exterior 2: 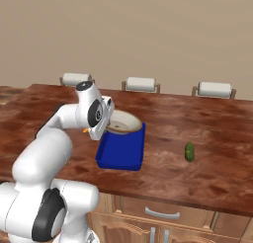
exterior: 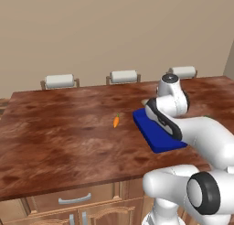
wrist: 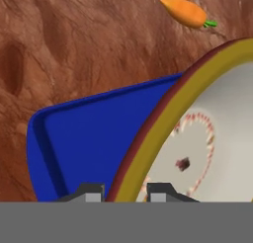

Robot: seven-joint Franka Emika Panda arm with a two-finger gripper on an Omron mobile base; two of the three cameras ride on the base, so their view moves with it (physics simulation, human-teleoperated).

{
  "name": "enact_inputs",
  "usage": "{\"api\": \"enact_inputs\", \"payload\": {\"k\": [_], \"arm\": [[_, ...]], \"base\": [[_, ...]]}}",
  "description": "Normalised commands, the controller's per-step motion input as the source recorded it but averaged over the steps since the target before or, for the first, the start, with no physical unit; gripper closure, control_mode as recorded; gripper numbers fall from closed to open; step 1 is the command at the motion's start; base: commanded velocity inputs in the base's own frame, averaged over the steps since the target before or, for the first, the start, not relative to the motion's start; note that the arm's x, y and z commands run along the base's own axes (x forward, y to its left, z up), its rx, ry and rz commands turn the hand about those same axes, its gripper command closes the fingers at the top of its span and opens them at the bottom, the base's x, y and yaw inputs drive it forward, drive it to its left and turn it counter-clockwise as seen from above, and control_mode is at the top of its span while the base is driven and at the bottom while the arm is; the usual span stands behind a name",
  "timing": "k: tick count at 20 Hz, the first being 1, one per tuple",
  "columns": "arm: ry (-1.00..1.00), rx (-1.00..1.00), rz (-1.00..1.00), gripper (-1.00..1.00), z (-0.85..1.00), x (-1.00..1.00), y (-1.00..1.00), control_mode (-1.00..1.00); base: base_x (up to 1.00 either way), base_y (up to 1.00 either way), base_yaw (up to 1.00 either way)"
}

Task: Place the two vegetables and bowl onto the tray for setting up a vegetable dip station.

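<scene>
My gripper (wrist: 126, 191) is shut on the tan-gold rim of the cream-white bowl (wrist: 197, 143), one fingertip on each side of the rim. The bowl (exterior 2: 123, 122) hangs over the far end of the deep blue tray (exterior 2: 121, 149); whether it touches the tray I cannot tell. The tray (exterior: 157, 136) lies on the wooden table near its front edge. A tiny orange carrot (exterior: 116, 121) with a green top lies on the table left of the tray, also visible as the carrot (wrist: 188, 12) beyond the bowl. The small dark green vegetable (exterior 2: 189, 151) lies on the table right of the tray.
The brown wooden table (exterior: 59, 137) stretches wide to the left of the tray. Three white-backed chairs (exterior 2: 141, 84) stand along its far side. Cabinet drawers (exterior: 73, 200) sit under the front edge.
</scene>
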Motion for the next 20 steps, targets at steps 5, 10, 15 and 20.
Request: {"api": "enact_inputs", "payload": {"k": [5,10,15,20], "arm": [[0.00,0.00,0.02,1.00,-0.02,0.06,-0.04,-1.00],[0.00,0.00,0.01,1.00,-0.01,0.11,0.00,-1.00],[0.00,0.00,0.02,1.00,-0.02,0.14,0.00,-1.00],[0.00,0.00,0.05,1.00,-0.09,0.10,-0.07,-1.00]], "base": [[0.00,0.00,0.00],[0.00,0.00,0.00],[0.00,0.00,0.00],[0.00,0.00,0.00]]}}
